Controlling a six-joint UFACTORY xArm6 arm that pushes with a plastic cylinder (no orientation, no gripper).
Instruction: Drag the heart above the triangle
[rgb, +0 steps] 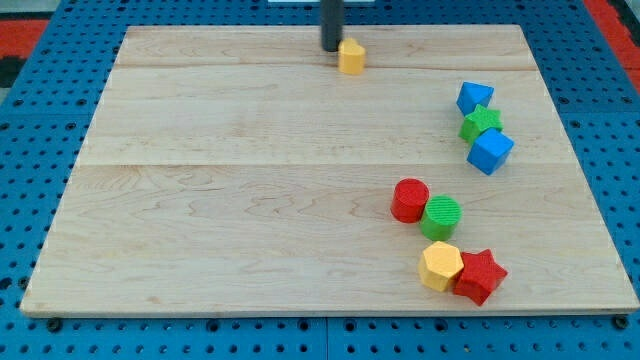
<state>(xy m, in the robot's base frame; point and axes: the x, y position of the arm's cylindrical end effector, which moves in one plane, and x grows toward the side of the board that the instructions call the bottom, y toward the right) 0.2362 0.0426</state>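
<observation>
Fingers are absent — only my tip (331, 48), touching the yellow heart (351, 57) at the surface (250, 200) top edge. Light, rigid, easily slid; contact is advised on its left face, toward the blue triangle (474, 97).

My rod (331, 25) is cut off by the view's top edge, so I see only its lower stretch. My tip (331, 49) sits at the far edge of the surface (250, 200), just left of the small yellow block (351, 57), and I cannot tell whether they touch. That yellow block is heart-shaped. The blue pegboard (40, 100) around the surface runs off every edge.
</observation>
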